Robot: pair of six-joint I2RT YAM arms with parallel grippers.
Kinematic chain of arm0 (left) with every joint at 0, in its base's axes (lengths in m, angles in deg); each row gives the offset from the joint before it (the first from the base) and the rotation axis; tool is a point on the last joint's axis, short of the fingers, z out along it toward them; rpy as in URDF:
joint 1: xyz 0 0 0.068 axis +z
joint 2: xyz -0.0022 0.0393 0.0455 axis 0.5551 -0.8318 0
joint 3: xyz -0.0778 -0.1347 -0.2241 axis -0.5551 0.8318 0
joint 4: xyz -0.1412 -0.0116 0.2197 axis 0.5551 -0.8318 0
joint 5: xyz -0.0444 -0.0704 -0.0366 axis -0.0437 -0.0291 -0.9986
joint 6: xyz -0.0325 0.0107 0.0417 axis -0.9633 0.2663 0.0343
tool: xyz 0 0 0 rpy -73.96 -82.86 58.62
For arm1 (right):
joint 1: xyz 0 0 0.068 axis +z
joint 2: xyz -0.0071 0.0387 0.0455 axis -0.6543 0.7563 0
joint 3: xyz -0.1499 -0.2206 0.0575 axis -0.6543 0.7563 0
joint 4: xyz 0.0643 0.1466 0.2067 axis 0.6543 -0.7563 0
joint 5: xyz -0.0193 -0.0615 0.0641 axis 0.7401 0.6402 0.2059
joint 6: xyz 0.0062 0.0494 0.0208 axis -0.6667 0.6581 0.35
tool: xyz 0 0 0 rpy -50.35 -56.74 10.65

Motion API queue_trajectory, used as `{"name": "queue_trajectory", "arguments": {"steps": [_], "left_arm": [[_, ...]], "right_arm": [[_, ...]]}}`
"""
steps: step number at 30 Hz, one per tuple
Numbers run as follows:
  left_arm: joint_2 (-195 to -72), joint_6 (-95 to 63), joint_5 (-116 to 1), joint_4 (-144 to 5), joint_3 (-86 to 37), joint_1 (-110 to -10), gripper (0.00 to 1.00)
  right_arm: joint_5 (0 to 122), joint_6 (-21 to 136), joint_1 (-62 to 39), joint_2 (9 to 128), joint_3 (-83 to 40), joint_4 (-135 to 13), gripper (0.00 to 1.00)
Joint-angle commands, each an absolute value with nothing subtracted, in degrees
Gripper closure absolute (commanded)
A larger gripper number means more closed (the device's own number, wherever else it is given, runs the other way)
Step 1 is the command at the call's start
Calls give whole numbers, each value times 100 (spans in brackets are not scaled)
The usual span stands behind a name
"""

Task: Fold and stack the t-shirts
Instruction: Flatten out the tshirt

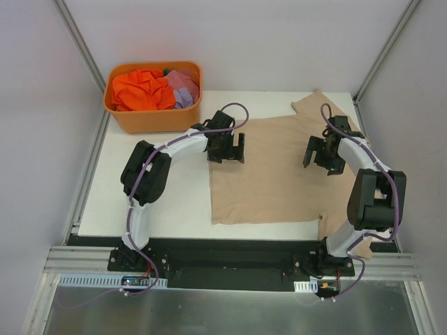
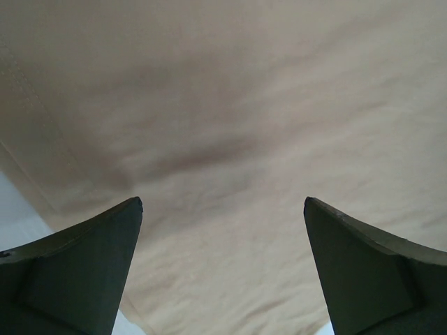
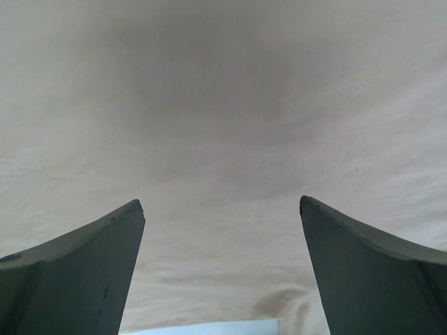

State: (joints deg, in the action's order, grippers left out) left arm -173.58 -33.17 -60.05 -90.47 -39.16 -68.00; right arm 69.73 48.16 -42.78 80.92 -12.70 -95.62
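**Q:** Where's the shirt you're working on?

**A:** The beige t-shirt [image 1: 279, 171] lies spread flat on the white table [image 1: 154, 202], right of centre. One sleeve points to the far right corner and the other lies at the near edge beneath my right arm.

**Q:** And your jaws?

**A:** Both pairs stand wide apart with nothing between them. My left gripper [image 1: 228, 155] is over the shirt's far left corner. In its wrist view the cloth fills nearly everything, with a hemmed edge and a strip of table at the lower left. My right gripper [image 1: 320, 162] is over the right half of the shirt, near the far sleeve. I can't tell whether either set of fingertips touches the cloth.

**Q:** The other shirts?

**A:** An orange t-shirt [image 1: 140, 89] and a lilac t-shirt [image 1: 183, 87] are bunched together in the orange plastic tub [image 1: 150, 120] at the far left corner, well apart from the beige one.
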Motion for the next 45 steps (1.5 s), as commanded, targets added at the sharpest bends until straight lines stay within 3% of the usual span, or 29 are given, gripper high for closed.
{"name": "queue_trajectory", "arguments": {"steps": [1, 4, 14, 24, 32, 41, 45], "left_arm": [[-17745, -2929, -5389, -9462, -4595, -6773, 1], [-18087, -2920, -4792, -9593, -4911, -6730, 1], [-18616, -2745, -4597, -9963, -5474, -6053, 1], [-18704, -2489, -5088, -10095, -6002, -5929, 1], [-17660, -2471, -5160, -10095, -5337, -6254, 1], [-15744, -3314, -5019, -10095, -3025, -6649, 1], [-14839, -3692, -5001, -10078, -1795, -7071, 1]], "right_arm": [[7063, 4875, -4271, 8568, -1480, -9542, 4], [6966, 4928, -4253, 8902, -1664, -9533, 4], [6536, 5042, -3893, 9623, -2297, -9683, 4], [6869, 5244, -3752, 9748, -2728, -9876, 4], [7704, 5454, -3849, 8238, -2115, -9991, 4], [7503, 6491, -4981, 5216, 784, -9868, 4], [7204, 6536, -5562, 4457, 1551, -9806, 4]]}}
